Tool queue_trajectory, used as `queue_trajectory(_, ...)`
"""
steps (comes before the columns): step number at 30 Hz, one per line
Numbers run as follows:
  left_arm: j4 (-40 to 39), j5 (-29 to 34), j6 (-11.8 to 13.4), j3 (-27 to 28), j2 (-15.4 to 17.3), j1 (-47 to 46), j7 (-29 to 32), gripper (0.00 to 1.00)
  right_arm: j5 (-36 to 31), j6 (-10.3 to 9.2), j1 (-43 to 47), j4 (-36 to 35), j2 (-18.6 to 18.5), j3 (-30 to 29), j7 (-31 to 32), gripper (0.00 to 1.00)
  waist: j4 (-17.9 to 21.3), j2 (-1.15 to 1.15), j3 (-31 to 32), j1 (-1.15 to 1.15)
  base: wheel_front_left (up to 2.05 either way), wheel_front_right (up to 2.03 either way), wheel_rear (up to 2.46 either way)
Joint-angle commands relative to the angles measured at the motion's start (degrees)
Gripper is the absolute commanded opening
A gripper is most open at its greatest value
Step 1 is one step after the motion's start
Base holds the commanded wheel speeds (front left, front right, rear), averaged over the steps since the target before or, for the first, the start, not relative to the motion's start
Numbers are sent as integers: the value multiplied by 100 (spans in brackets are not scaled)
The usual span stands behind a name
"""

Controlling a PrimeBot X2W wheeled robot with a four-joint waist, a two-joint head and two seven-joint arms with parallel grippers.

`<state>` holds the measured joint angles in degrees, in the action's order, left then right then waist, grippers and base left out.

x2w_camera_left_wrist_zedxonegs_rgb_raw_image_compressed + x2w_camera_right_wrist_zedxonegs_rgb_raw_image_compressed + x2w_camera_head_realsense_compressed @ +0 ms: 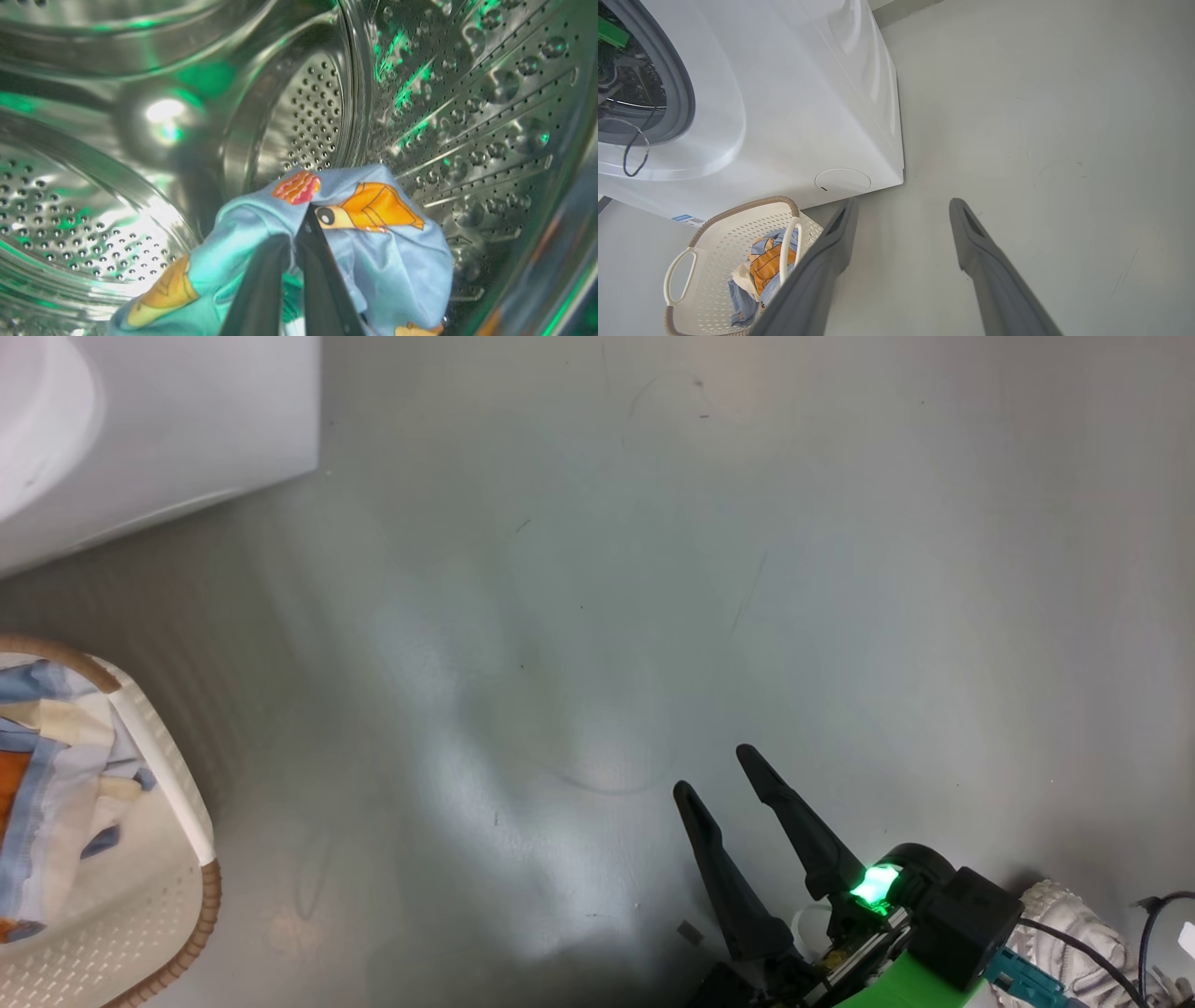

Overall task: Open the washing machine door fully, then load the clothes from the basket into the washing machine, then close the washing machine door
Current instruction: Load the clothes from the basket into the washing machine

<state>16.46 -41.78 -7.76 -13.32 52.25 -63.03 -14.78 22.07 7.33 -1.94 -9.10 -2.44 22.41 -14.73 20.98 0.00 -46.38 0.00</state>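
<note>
Left claw (295,228): the two dark fingers (261,289) lie together, clamped on a fold of light-blue cloth (387,261) printed with orange cartoon figures; the cloth drapes over both sides of the fingers. Claw and cloth are inside the drum (467,116) of the washing machine, whose perforated steel wall curves around them with green reflections on it; whether the cloth touches the drum wall cannot be told. Right claw (717,771) (903,205): the fingers stand wide apart with nothing between them, above bare grey floor (653,569), well apart from the machine's opening. A green light glows at the base of this claw in the head view. Washing machine (794,93) (187,420): a white box standing on the floor, its grey rubber ring (686,93) around the open mouth, a round cap (842,181) low on its front near the front corner, and a small blue label sticker (682,217) at the lower edge. Basket (714,242) (177,803): cream perforated plastic with a brown woven-look rim and white handles, on the floor just beside the machine's lower front edge. Clothes (770,261) (56,784): blue, cream and orange pieces heaped inside the basket.
</note>
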Motion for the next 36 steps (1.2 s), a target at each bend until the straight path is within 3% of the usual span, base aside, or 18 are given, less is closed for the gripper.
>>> queue_trajectory(1, -45, -114, 27, 126, 418, 145, -20, 25, 96, 16, 193, -121, -43, 143, -27, 100, 8, 0, 5, 0, 0, 0, 0)
queue_trajectory(2, -34, -141, 27, 107, 434, 161, -21, 87, 101, 16, 193, -119, -43, 136, -27, 100, 8, 0, 12, 0, 0, 0, 0)
queue_trajectory(3, -3, -188, 27, 79, 436, 195, -21, 100, 107, 16, 196, -114, -43, 122, -27, 100, 1, 0, 26, 0, 0, 0, 0)
queue_trajectory(12, -4, -331, 27, -102, 349, 438, -21, 100, 149, 16, 102, -58, -43, -12, -27, 100, -152, 0, 165, 0, 0, 0, 0)
queue_trajectory(36, 568, -389, 27, -743, -504, 1370, -21, 100, 106, 16, -221, 474, -43, -570, -27, 100, -839, 0, 1155, 0, 0, 0, 0)
